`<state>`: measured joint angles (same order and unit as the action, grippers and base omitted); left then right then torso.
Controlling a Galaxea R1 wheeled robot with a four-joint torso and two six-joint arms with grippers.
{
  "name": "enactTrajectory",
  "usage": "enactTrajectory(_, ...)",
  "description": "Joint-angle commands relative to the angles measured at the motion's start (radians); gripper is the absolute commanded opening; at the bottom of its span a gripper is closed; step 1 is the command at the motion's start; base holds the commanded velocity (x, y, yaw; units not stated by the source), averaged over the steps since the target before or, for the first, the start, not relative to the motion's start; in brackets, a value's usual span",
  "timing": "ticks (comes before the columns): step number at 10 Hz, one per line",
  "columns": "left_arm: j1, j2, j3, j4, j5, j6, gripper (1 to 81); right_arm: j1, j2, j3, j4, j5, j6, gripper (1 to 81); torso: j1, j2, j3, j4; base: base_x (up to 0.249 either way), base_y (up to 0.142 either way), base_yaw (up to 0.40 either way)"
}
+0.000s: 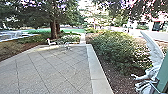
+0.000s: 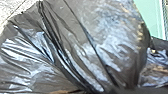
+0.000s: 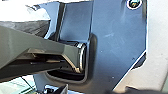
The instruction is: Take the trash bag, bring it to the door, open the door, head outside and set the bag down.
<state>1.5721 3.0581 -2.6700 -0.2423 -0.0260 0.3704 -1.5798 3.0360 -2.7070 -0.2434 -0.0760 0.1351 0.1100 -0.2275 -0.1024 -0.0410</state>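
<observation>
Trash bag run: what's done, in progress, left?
Looks done: pickup, since the dark bag looms at the left wrist camera, folds drawn together; likely the door too, as the head view looks over outdoor paving, with a green edge alongside.
In hand: probably the carry out; grasp itself can't be confirmed.
Left: apparently the put-down, though ground contact can't be told.

This is a yard outside. It has flat paving [image 1: 55,67], a big tree [image 1: 53,27] and green bushes [image 1: 115,47].
</observation>
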Motion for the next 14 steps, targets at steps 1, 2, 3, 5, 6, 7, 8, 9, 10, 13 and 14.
enactTrajectory(1, -0.037, 0.005, 0.010, 0.011, 0.070, 0.010, 1.0, 0.042, 0.000, 0.004, -0.002, -0.059, -0.002, 81.1, 0.000, 0.000, 0.000, 0.000, 0.092, 0.000, 0.000)
enactTrajectory(2, -0.037, 0.004, 0.010, 0.009, 0.070, 0.010, 1.0, 0.042, 0.000, 0.004, -0.002, -0.059, -0.002, 81.1, 0.000, 0.000, 0.000, 0.000, 0.092, 0.000, 0.000)
enactTrajectory(3, -0.037, 0.004, 0.010, 0.009, 0.070, 0.010, 1.0, 0.042, 0.000, 0.004, -0.002, -0.059, -0.002, 81.1, 0.000, 0.000, 0.000, 0.000, 0.092, 0.000, 0.000)
enactTrajectory(5, -0.037, 0.005, 0.010, 0.009, 0.070, 0.010, 1.0, 0.043, 0.000, 0.004, 0.000, -0.059, -0.002, 81.1, 0.000, 0.000, 0.000, 0.000, 0.092, 0.000, 0.000)
enactTrajectory(6, -0.037, 0.004, 0.010, 0.009, 0.070, 0.010, 1.0, 0.042, 0.000, 0.004, 0.000, -0.059, -0.002, 81.1, 0.000, 0.000, 0.000, 0.000, 0.092, 0.000, 0.000)
enactTrajectory(7, -0.037, 0.004, 0.010, 0.009, 0.070, 0.010, 1.0, 0.042, 0.000, 0.004, 0.000, -0.059, 0.000, 81.1, 0.000, 0.000, 0.000, 0.000, 0.069, 0.000, 0.000)
enactTrajectory(8, -0.036, 0.004, 0.009, 0.008, 0.070, 0.010, 1.0, 0.042, 0.000, 0.007, -0.002, -0.059, -0.002, 81.1, 0.000, 0.000, 0.000, 0.000, 0.000, 0.000, 0.000)
enactTrajectory(9, -0.036, 0.004, 0.010, 0.006, 0.070, 0.008, 1.0, 0.043, 0.000, 0.007, -0.002, -0.059, 0.000, 81.1, 0.001, 0.001, 0.000, 0.000, 0.000, 0.000, 0.000)
enactTrajectory(10, -0.034, 0.005, 0.010, 0.003, 0.069, 0.008, 1.0, 0.042, 0.000, 0.007, -0.002, -0.060, -0.002, 81.1, 0.001, 0.001, 0.000, 0.000, 0.000, 0.000, 0.000)
enactTrajectory(13, -0.034, -0.013, 0.007, -0.009, 0.069, -0.004, 1.0, 0.042, 0.000, 0.004, -0.007, -0.061, -0.002, 81.1, 0.000, 0.001, 0.000, 0.040, 0.000, 0.000, 0.000)
enactTrajectory(14, -0.034, -0.019, 0.007, -0.018, 0.069, -0.004, 1.0, 0.040, 0.000, 0.006, -0.008, -0.059, -0.002, 81.1, 0.000, 0.001, 0.000, 0.093, 0.000, 0.000, 0.000)
